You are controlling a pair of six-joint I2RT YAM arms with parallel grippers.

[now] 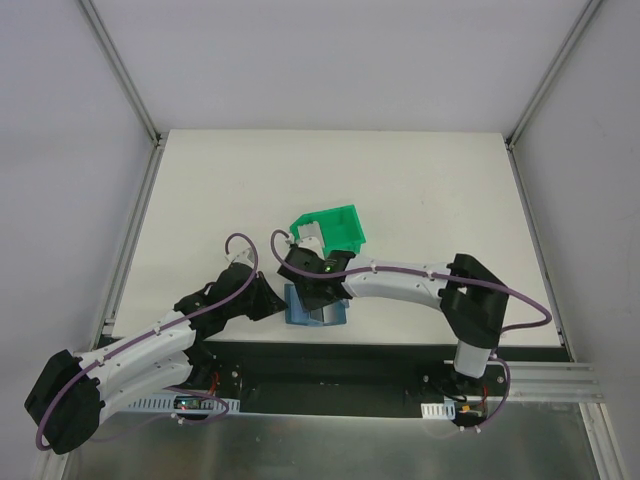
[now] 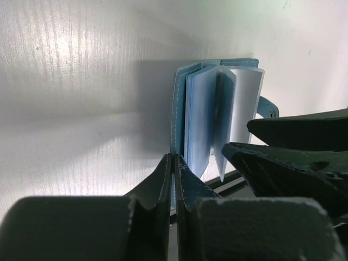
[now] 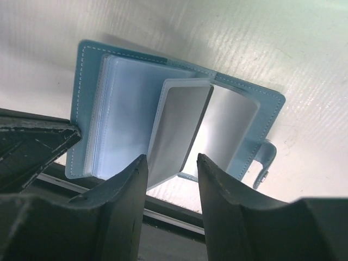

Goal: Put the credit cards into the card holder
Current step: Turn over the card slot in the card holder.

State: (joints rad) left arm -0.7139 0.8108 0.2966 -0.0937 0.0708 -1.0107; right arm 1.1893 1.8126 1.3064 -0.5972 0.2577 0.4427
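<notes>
Two grippers meet at the card holder [image 1: 315, 308], which lies open on the counter [image 1: 420, 180] near its front edge. The left gripper [image 2: 173, 163] is pinched tight on its teal cover. The right gripper [image 3: 172, 160] stands half-wide, jaws either side of a raised clear pocket [image 3: 179, 128]. A green bin [image 1: 340, 225] sits just behind.

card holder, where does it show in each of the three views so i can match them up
Top external: card holder sits low centre, nearer the arm bases than the green bin.
Left wrist: card holder is right of centre, open, with its sleeves fanned.
Right wrist: card holder fills the middle, open.
Shared landmark: the left claw, shut on the holder's teal cover edge.
</notes>
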